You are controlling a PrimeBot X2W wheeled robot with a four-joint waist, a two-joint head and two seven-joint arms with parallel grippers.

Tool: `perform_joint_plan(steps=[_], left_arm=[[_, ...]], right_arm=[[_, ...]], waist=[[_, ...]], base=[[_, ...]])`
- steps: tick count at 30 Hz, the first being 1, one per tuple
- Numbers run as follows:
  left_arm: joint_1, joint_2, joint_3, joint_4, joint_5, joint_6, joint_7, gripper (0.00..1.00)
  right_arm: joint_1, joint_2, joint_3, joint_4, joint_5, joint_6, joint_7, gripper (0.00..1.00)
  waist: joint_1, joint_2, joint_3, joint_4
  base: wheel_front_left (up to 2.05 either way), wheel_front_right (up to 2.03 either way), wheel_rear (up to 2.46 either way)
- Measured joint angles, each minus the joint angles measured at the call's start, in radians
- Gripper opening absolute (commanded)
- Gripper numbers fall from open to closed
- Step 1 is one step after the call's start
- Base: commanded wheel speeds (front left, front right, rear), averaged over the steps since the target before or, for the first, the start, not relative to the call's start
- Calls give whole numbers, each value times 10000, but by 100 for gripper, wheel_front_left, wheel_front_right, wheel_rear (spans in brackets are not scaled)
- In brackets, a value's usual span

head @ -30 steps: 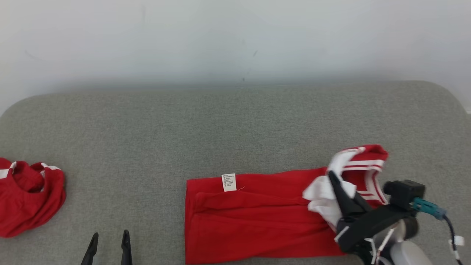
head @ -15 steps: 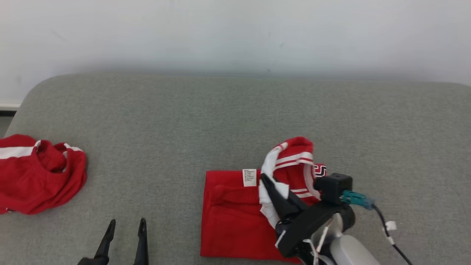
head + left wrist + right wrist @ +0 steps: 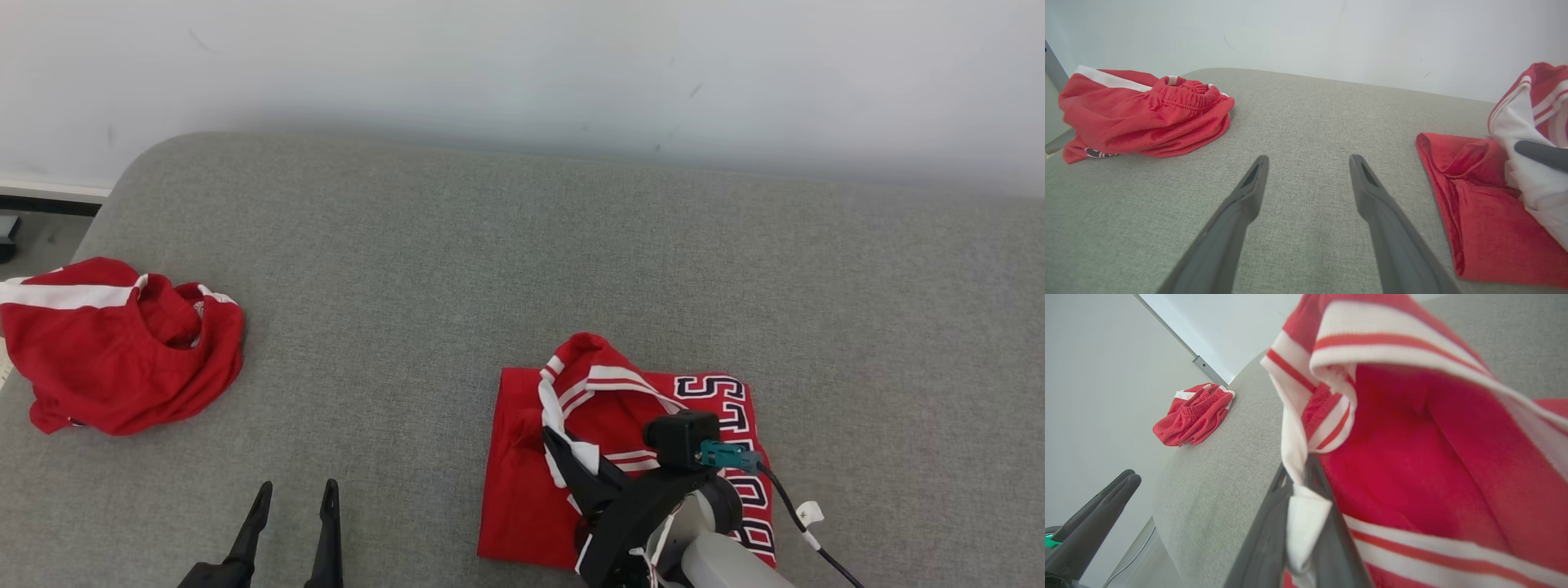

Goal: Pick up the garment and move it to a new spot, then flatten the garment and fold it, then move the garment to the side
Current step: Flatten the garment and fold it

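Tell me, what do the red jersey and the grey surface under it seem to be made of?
The red jersey: likely a thin synthetic knit, slightly shiny; it drapes in soft folds, with ribbed-looking striped trim. The grey surface: matte woven upholstery cloth; a fine heathered weave shows close up.

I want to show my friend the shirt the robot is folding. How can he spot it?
Look at the big grey cushion. Near its front edge, toward the robot's right, lies a red jersey, mostly flat, with its white-striped edge pinched in the right hand. Unlike the crumpled red heap far to the left, it shows black-and-white letters.
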Motion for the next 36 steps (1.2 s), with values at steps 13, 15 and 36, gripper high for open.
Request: perform_joint_plan(steps=[13,15,36], left_arm=[[93,0,265,100,-71,0,0,100],[118,-2,301,94,-69,0,0,100],[442,0,531,-58,36,-58,0,100]], right_arm=[[-581,-2,1083,-215,853,0,-1337,100],[-545,-180,932,-706,851,0,-1521,100],[2671,-1338,-1881,-3475,-771,0,-1321,100]], waist=[[0,-1,-306,-256],[0,-1,-374,-332],[-1,-1,-480,-704]], base=[[0,0,0],[0,0,0],[0,0,0]])
